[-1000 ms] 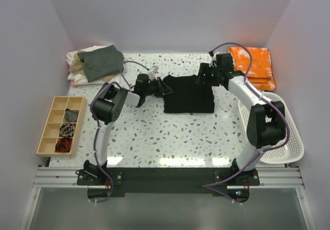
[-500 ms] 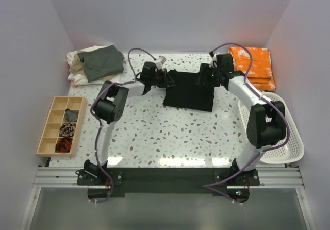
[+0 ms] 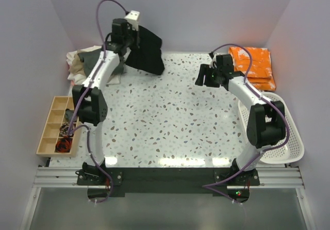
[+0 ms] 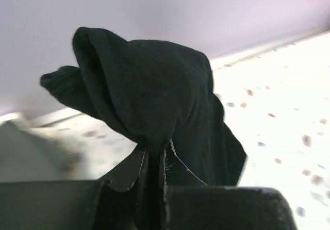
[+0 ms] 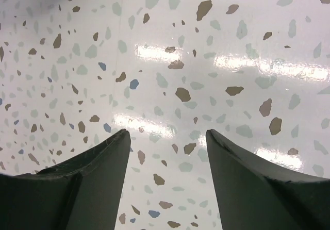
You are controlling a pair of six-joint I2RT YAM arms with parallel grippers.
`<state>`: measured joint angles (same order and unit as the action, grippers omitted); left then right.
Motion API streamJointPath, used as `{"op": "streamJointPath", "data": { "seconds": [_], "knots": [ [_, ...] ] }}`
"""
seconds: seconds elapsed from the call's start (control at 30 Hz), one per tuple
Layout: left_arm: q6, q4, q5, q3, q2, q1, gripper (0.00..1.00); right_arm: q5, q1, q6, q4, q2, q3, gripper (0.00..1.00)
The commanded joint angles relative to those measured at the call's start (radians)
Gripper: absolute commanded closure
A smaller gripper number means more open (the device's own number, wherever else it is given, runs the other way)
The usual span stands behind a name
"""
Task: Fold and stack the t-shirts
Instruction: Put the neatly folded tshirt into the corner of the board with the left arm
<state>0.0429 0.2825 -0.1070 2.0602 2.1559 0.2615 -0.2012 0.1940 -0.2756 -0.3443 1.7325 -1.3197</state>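
My left gripper is raised high at the back left and is shut on the folded black t-shirt, which hangs from it above the table. In the left wrist view the black cloth bunches up out of the closed jaws of the left gripper. A stack of folded t-shirts lies at the back left corner, the grey-green one on top of tan and cream ones. My right gripper is open and empty over bare table; its fingers frame speckled tabletop.
A stack of orange packets lies at the back right. A white basket stands at the right edge. A wooden compartment tray with small items sits at the left. Walls close in on three sides.
My left gripper has lifted the black t-shirt off the middle of the table and swung it up and to the back left. The right gripper was already open and stays in place.
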Motion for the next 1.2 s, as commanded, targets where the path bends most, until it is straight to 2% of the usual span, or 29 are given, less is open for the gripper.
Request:
{"op": "streamJointPath", "data": {
  "seconds": [0.0, 0.13, 0.27, 0.3, 0.33, 0.37, 0.4, 0.43, 0.53, 0.67, 0.77, 0.8, 0.9, 1.03, 1.13, 1.17],
  "knots": [
    [-0.155, 0.133, 0.104, 0.124, -0.039, -0.149, 1.00, -0.020, -0.007, -0.002, 0.022, 0.009, -0.006, 0.35],
    [-0.207, 0.196, 0.144, 0.245, 0.013, -0.257, 1.00, -0.029, -0.005, 0.001, 0.024, 0.018, -0.006, 0.36],
    [-0.212, 0.175, 0.127, 0.235, 0.035, -0.373, 1.00, -0.038, -0.007, 0.001, 0.022, 0.039, -0.012, 0.36],
    [-0.204, 0.173, 0.125, 0.224, 0.041, -0.405, 0.95, -0.043, -0.007, 0.000, 0.024, 0.047, -0.013, 0.36],
    [-0.206, 0.173, 0.128, 0.200, 0.041, -0.413, 0.48, -0.050, -0.005, -0.002, 0.024, 0.055, -0.015, 0.36],
    [-0.207, 0.147, 0.141, 0.172, 0.035, -0.418, 0.12, -0.053, -0.005, -0.002, 0.024, 0.058, -0.021, 0.36],
    [-0.224, 0.126, 0.177, 0.137, 0.012, -0.419, 0.00, -0.056, -0.007, -0.005, 0.022, 0.064, -0.024, 0.36],
    [-0.225, 0.100, 0.200, 0.073, -0.004, -0.420, 0.00, -0.060, -0.007, -0.004, 0.024, 0.065, -0.024, 0.36],
    [-0.215, 0.029, 0.288, 0.005, -0.062, -0.421, 0.00, -0.061, -0.005, -0.002, 0.021, 0.062, -0.027, 0.36],
    [-0.178, 0.045, 0.319, 0.044, -0.105, -0.420, 0.00, -0.053, -0.007, -0.002, 0.030, 0.038, -0.007, 0.36],
    [-0.108, 0.105, 0.224, 0.095, -0.136, -0.418, 0.00, -0.052, -0.005, -0.008, 0.048, 0.012, 0.010, 0.36],
    [-0.091, 0.104, 0.142, 0.081, -0.181, -0.415, 0.00, -0.049, -0.005, -0.010, 0.054, 0.000, 0.016, 0.36],
    [0.008, 0.034, 0.006, -0.066, -0.317, -0.404, 0.00, -0.032, -0.004, -0.014, 0.082, -0.056, 0.059, 0.35],
    [0.092, -0.106, -0.048, -0.352, -0.513, -0.348, 0.00, -0.017, -0.001, -0.008, 0.067, -0.128, 0.089, 0.34],
    [0.117, -0.157, -0.071, -0.478, -0.634, -0.269, 0.00, -0.003, 0.001, -0.010, 0.065, -0.201, 0.140, 0.34],
    [0.114, -0.155, -0.062, -0.506, -0.689, -0.192, 0.00, -0.001, 0.002, -0.011, 0.070, -0.223, 0.181, 0.34]
  ]
}}
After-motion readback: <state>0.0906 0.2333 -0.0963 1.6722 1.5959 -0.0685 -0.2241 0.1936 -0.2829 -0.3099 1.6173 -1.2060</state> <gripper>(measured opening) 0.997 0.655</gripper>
